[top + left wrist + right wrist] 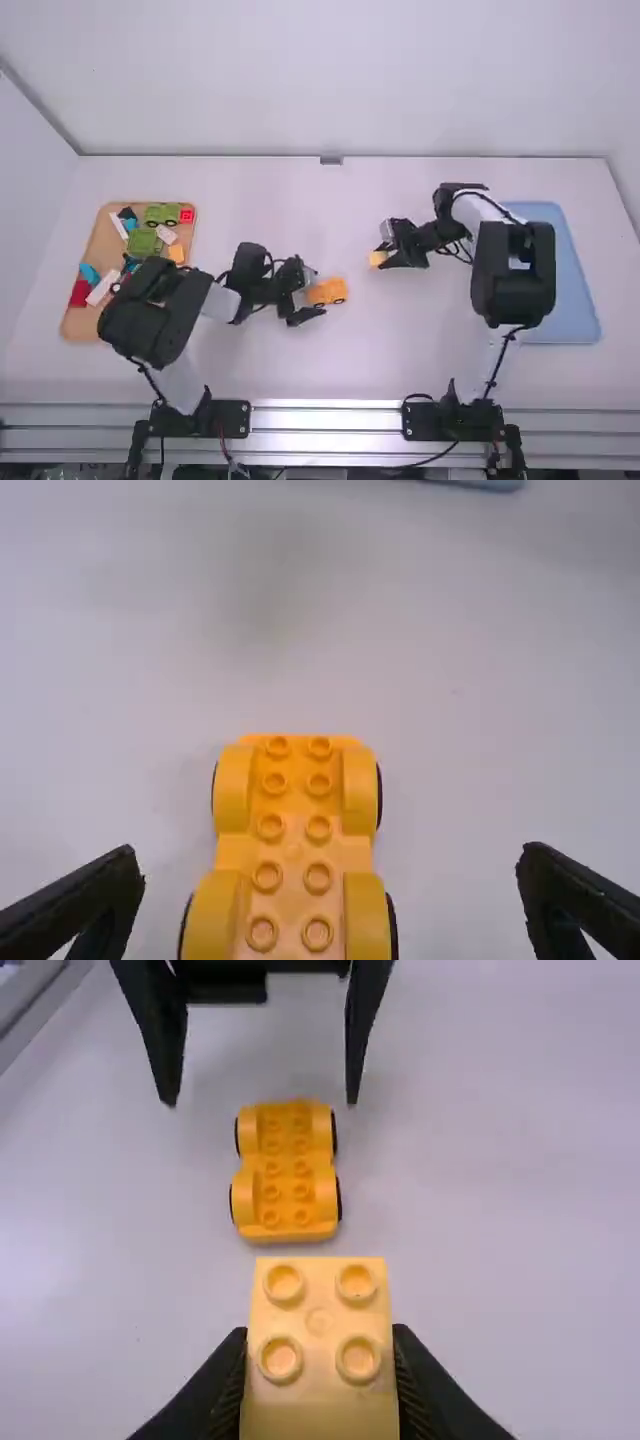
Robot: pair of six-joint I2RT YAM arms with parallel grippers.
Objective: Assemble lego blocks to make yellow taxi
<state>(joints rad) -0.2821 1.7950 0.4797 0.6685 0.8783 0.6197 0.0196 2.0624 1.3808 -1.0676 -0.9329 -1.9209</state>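
Note:
The yellow wheeled base [328,291] lies studs up on the table near the middle. At its left end my left gripper [313,295] stands open. In the left wrist view the base [293,850] lies between the spread fingers of the left gripper [330,875], touching neither. To the right of the base, my right gripper [384,254] is shut on a yellow block [377,258]. The right wrist view shows that block [320,1350], four studs on top, pinched by the right gripper [320,1380], with the wheeled base [287,1170] beyond it.
A wooden tray [78,323] at the left holds several loose blocks, among them a yellow one [176,253], green vehicle parts [144,242] and a red block [80,293]. A blue tray [572,300] lies at the right, partly behind the right arm.

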